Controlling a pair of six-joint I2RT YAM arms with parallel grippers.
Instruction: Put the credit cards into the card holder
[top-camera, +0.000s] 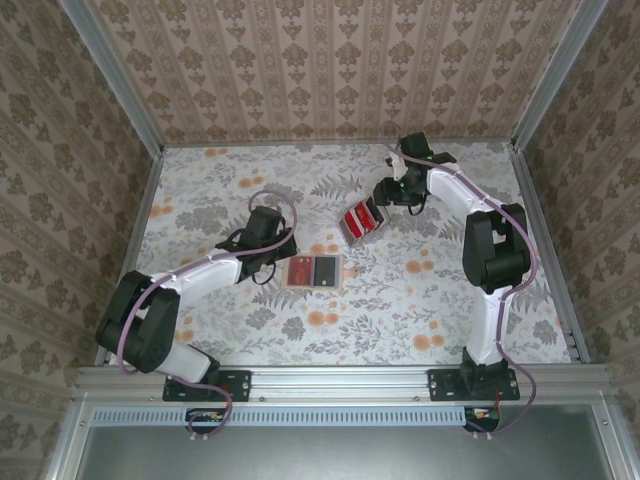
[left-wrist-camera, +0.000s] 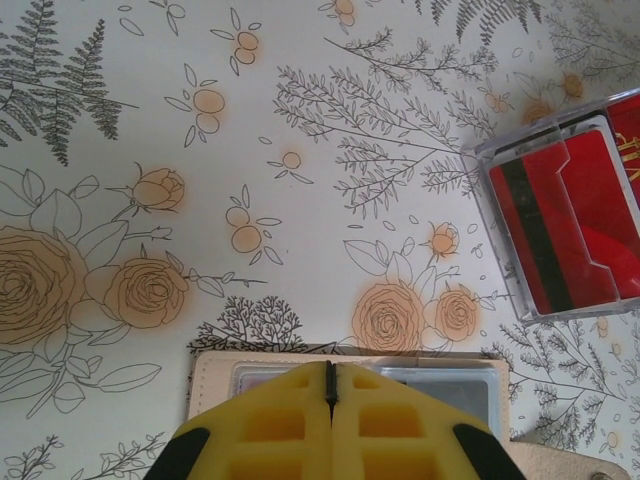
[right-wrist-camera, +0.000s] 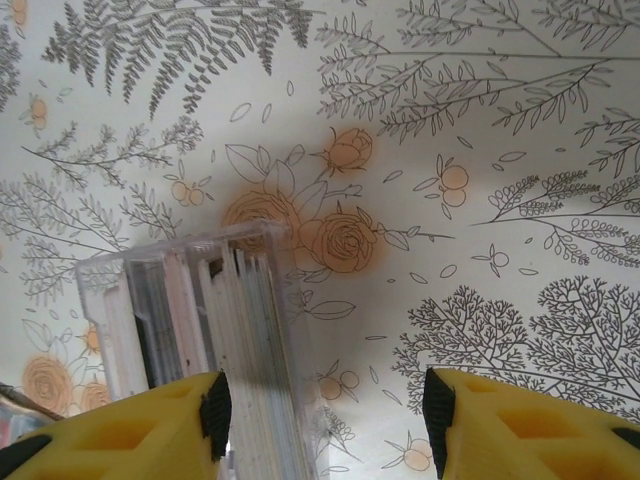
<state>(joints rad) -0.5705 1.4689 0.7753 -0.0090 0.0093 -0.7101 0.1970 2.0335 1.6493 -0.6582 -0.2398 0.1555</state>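
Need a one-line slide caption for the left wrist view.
Shut left pincer over the open tan card holder; red credit cards sit in a clear case at frame right.

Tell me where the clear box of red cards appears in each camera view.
Top view: the clear box sits right of centre.
Left wrist view: at the right edge.
Right wrist view: lower left, seen edge-on.
Shared landmark: the flowered tablecloth.
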